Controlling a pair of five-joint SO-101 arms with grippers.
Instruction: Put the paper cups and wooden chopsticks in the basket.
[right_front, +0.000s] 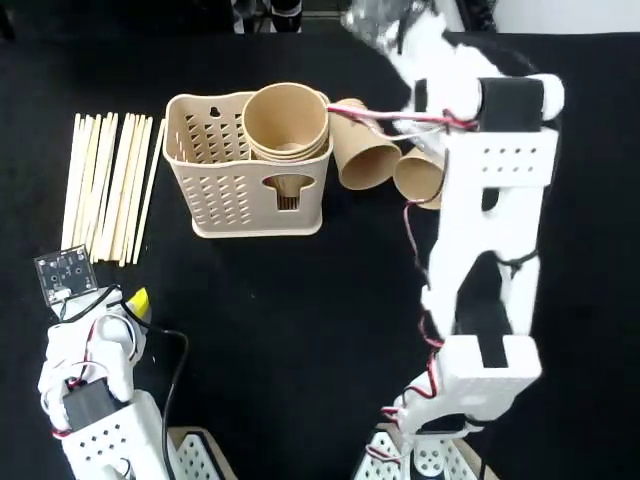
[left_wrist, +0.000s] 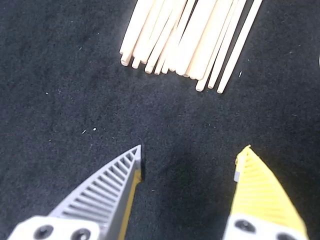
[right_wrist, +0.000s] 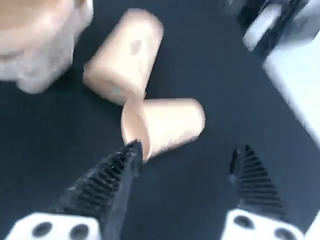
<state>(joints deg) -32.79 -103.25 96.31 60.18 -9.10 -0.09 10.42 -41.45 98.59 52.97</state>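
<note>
Paper cups (right_front: 285, 122) stacked in basket (right_front: 215, 185) | two loose cups (right_front: 362, 152) lying on counter (right_front: 300, 330) | wooden chopsticks (right_front: 110, 185) all outside basket | left claw (left_wrist: 192, 148) apart, right claw (right_wrist: 189, 146) apart, both empty

1. A beige plastic basket (right_front: 245, 195) with perforated walls was set upright, its open top facing up.
2. A stack of paper cups (right_front: 286, 120), tan and nested, was seated mouth-up in the right end of the basket, as viewed from above, and rose past its rim.
3. A loose paper cup (right_front: 362, 150) was laid on its side just beside that same end of the basket.
4. A second loose cup (right_front: 420, 175) was laid on its side a little farther from the basket, close against the first, with its mouth turned towards the front.
5. The wooden chopsticks (right_front: 108, 185), pale and bare, were spread flat in a loose parallel row off the opposite end of the basket, near it but apart.
</note>
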